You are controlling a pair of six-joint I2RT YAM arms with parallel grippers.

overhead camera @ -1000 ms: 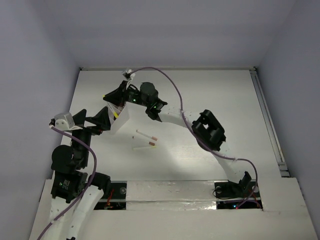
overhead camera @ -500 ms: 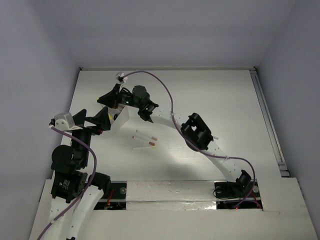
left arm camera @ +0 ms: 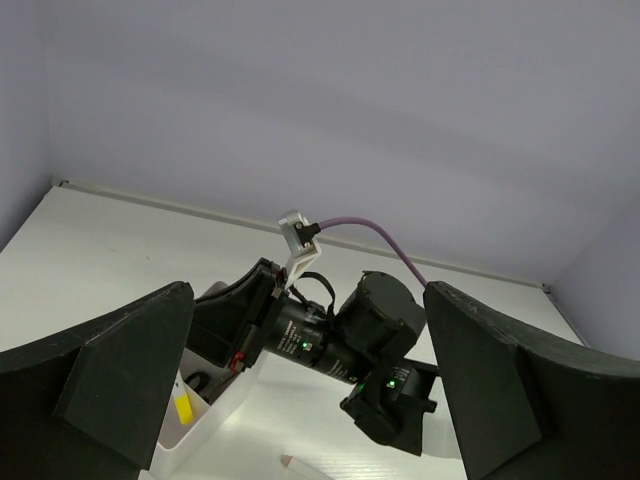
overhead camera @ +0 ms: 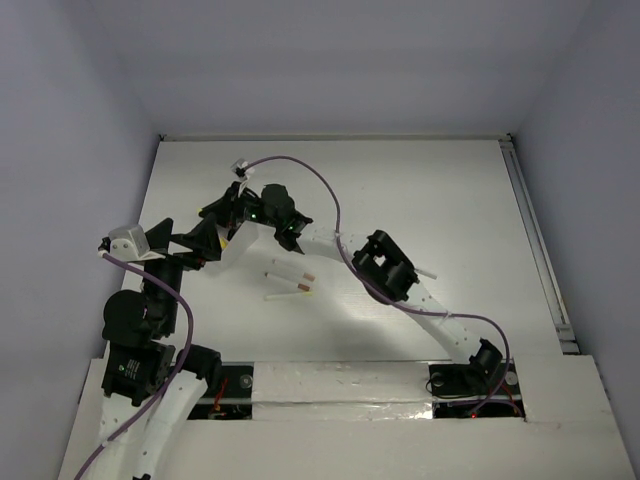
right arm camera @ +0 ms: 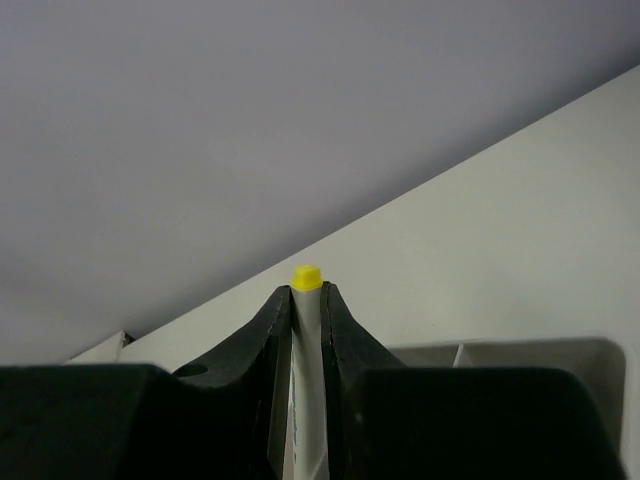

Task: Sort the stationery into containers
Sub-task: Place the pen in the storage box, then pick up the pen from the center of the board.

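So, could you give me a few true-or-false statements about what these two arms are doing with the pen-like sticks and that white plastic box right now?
1. The right gripper is shut on a thin white stick with a yellow tip. True.
2. The left gripper is clamped on a stick too. False: its fingers are spread wide with nothing between them.
3. Four more thin white sticks lie loose on the white table. True.
4. The right gripper is out over the right half of the table. False: it reaches across to the left side, at the white translucent plastic box, close to the left gripper.
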